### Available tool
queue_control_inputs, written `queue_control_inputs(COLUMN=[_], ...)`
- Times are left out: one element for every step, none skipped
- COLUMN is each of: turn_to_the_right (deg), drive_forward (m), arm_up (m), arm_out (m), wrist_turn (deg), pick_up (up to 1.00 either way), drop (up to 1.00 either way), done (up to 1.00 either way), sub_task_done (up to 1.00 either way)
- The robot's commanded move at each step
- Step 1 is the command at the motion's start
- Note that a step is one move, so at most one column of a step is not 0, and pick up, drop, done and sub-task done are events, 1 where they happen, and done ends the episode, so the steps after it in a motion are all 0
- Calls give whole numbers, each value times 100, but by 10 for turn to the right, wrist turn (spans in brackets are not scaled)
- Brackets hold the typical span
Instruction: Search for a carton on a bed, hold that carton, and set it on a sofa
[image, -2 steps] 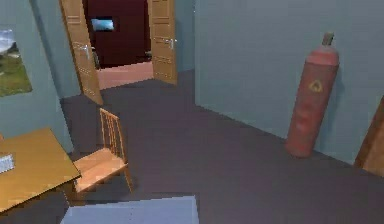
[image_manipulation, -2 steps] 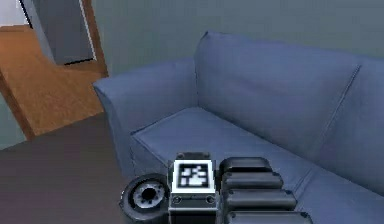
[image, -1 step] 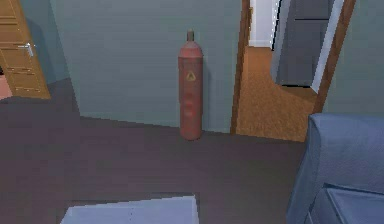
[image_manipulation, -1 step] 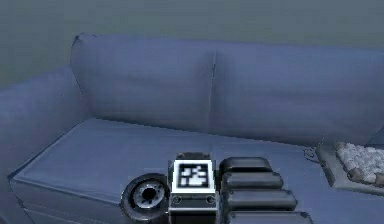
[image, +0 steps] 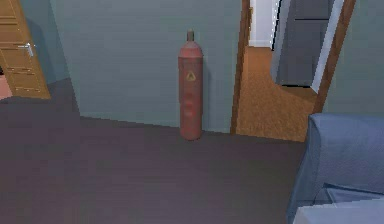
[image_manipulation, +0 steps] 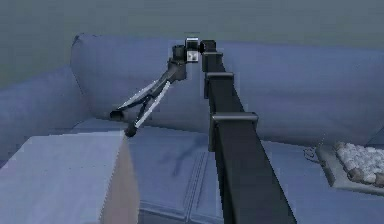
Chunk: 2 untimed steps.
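Pale flat-topped block with tan side (image_manipulation: 70, 180) is sitting nearest. Grey egg carton (image_manipulation: 334, 172), holding whitish round eggs (image_manipulation: 362, 158), is lying on the blue fabric sofa (image_manipulation: 300, 100) seat. The gripper (image_manipulation: 122, 121) is hanging over the cushions; jaws open, no load. Red gas cylinder (image: 192, 88) is standing farthest.

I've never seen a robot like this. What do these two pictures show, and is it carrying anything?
This is a wheeled robot with one extending arm. The forward view looks ahead from it: a red cylinder stands against the wall beside a doorway, with a blue sofa at its right. The arm side view looks out sideways: the dark bar is the arm, reaching over the sofa. Its jaws slant down to the left from the arm's tip. On the seat at the picture's right lies a tray of pale round things, perhaps an egg carton; a pale box shows at lower left. The jaws are open and hold nothing.
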Motion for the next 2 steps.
queue_control_inputs(turn_to_the_right=[0, 0], drive_forward=[0, 0], arm_up=[0, 0], arm_out=[0, 0], wrist_turn=[450, 450], pick_up=[0, 0], drop=[0, 0], done=[0, 0], sub_task_done=[0, 0])
